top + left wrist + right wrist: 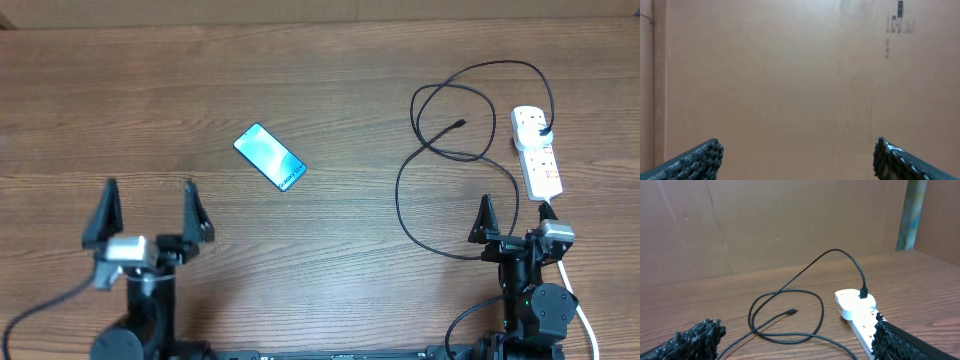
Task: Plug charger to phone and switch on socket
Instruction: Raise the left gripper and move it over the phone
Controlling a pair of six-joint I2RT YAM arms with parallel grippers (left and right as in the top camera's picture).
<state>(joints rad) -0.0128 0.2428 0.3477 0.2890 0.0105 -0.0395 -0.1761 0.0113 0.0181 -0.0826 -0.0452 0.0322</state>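
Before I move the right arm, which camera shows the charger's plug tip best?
The right wrist view: the plug tip lies near and large, inside a cable loop. The overhead shows the plug tip only as a tiny dark end. The left wrist view shows none of it, just a cardboard wall.

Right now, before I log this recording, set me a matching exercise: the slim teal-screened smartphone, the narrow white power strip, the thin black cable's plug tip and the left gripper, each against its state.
1. slim teal-screened smartphone
2. narrow white power strip
3. plug tip of the thin black cable
4. left gripper

A. open, holding nothing
B. white adapter plugged into its far end
C. lying free inside a cable loop
D. screen up, nothing plugged in

Pairs: 1-D, 2-B, 3-C, 4-A
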